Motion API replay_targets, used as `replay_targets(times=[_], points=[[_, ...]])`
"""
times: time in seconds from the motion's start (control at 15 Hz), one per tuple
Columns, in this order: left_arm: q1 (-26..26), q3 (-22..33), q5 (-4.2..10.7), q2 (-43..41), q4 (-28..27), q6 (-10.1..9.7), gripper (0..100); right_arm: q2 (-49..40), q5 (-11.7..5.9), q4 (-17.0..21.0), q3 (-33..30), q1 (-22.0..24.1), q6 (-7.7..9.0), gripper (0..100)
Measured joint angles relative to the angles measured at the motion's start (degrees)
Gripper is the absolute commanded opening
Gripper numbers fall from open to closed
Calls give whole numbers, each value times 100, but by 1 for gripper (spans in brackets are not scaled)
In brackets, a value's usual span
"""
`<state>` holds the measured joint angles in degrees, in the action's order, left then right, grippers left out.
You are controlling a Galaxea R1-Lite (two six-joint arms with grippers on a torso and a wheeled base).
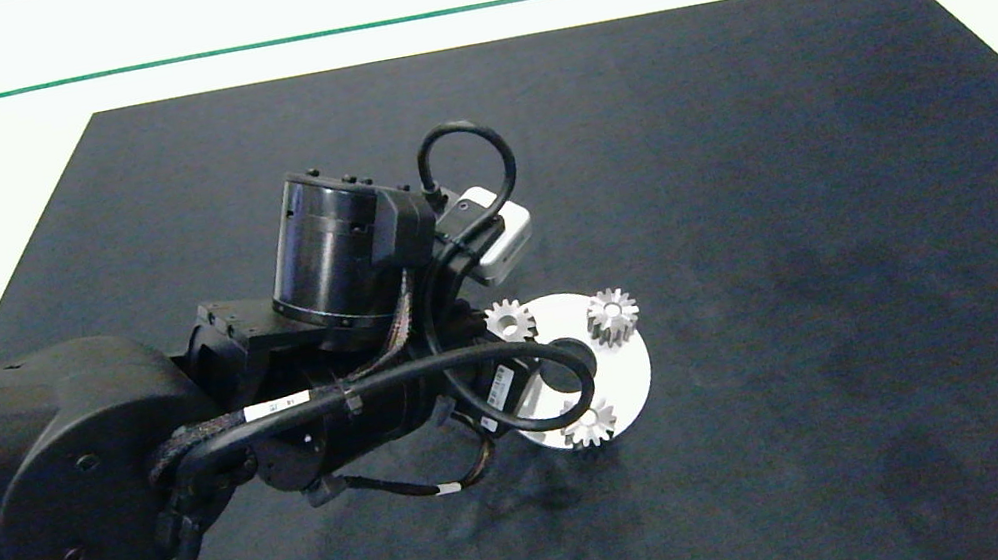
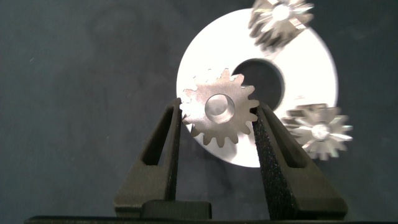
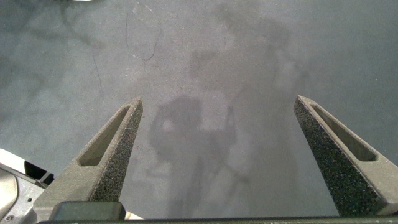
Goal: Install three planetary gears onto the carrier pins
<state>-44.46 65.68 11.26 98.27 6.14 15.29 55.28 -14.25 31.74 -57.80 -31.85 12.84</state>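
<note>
- the left arm (image 1: 85, 471) is built of matte black rounded housings, with small screws set in its round joint cap.
- black cables (image 1: 460, 165) are looped around the wrist, tagged with white labels.
- a white-grey camera block (image 1: 497, 235) is mounted there.
- grey fingers (image 3: 109, 162) are faced with grainy dark foam pads.

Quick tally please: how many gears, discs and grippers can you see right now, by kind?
Gears: 3, one between the left gripper's fingers over the disc, two more on the disc.
Disc: 1, white.
Grippers: 2, left gripper at the disc, right gripper open over bare mat.
Total: 6.
</note>
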Motion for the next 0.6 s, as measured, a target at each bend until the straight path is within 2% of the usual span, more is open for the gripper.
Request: replay_targets(times=[0.13, 0.6], points=[[15, 20, 85, 55, 2, 133, 0, 4, 0, 0, 5, -1, -2, 100], [34, 57, 87, 206, 38, 157, 0, 26, 0, 0, 16, -4, 0, 100]])
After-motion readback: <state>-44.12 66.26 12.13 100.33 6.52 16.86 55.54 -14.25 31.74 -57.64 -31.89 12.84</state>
